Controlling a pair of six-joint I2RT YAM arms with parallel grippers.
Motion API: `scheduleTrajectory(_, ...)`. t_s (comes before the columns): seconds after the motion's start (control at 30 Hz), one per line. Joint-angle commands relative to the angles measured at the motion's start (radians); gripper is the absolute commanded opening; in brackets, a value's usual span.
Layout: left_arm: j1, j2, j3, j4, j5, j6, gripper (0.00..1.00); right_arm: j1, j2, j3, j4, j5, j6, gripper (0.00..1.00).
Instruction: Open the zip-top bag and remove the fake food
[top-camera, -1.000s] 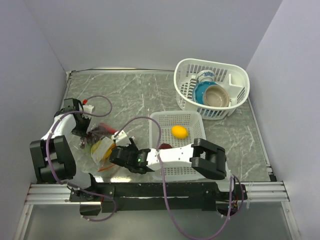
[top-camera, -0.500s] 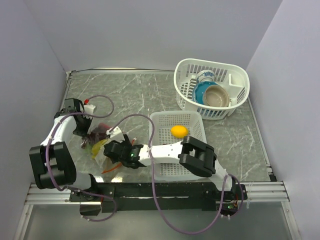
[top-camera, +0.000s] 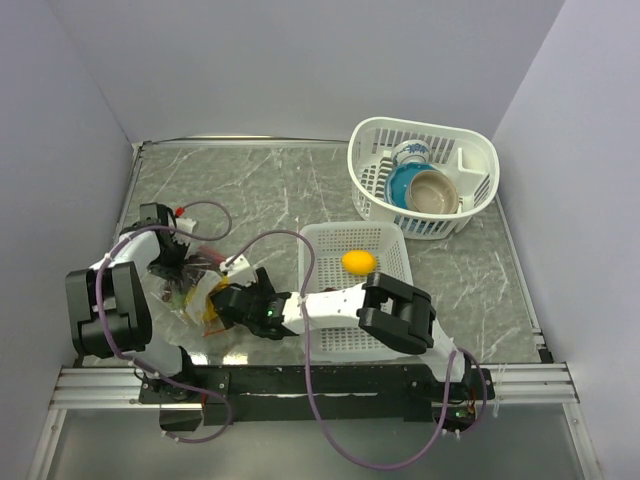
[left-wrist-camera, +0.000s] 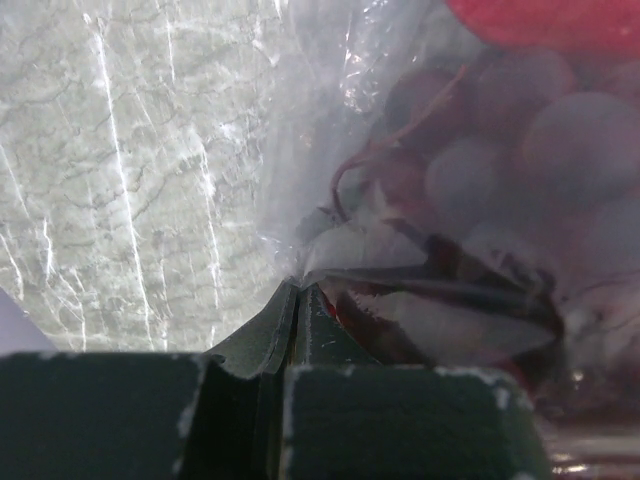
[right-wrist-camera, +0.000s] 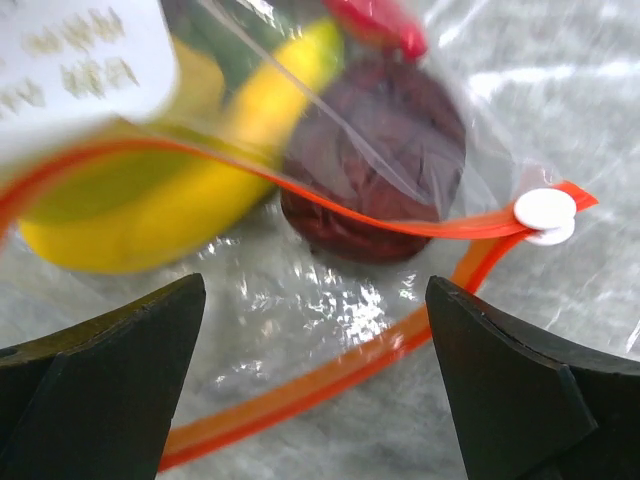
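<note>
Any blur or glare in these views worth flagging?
Left wrist: grapes soft behind the zip-top bag, glare streaks across the table. Right wrist: banana and label blurred, zipper strip sharper. Top external: evenly lit, crisp.

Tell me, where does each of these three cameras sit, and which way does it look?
Top external: fixed above and behind the arms, looking down on the table; the left arm and right arm show whole.
Left wrist: on the left arm's wrist, looking along the shut left gripper, which pinches the zip-top bag; grapes lie behind the plastic.
Right wrist: on the right arm's wrist, looking past the open right gripper at the banana and apple.
Shared: both wrist views show the same bag close up.
</note>
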Motion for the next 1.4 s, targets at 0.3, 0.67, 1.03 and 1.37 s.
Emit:
scheduleTrajectory(0.3, -0.044, -0.034, -0.068, -0.053, 0.031, 0.068, 0.01, -0.043, 0.127, 0.206, -0.015, 0.211, -0.089, 1.0)
scheduleTrajectory(0.67, -0.044, -0.039, -0.055, -0.09, 0.078, 0.094, 0.01, -0.088, 0.181, 0.24, -0.016, 0.155, -0.088, 0.91)
scheduleTrajectory(1.03, -0.048, -0.046, -0.068, -0.09, 0.078, 0.116, 0.01, -0.096, 0.111, 0.128, 0.034, 0.053, -0.025, 0.43)
scheduleTrajectory(1.37, -0.044, -0.038, -0.055, -0.072, 0.048, 0.095, 0.01, -0.066, -0.086, -0.035, 0.051, 0.053, 0.006, 0.28)
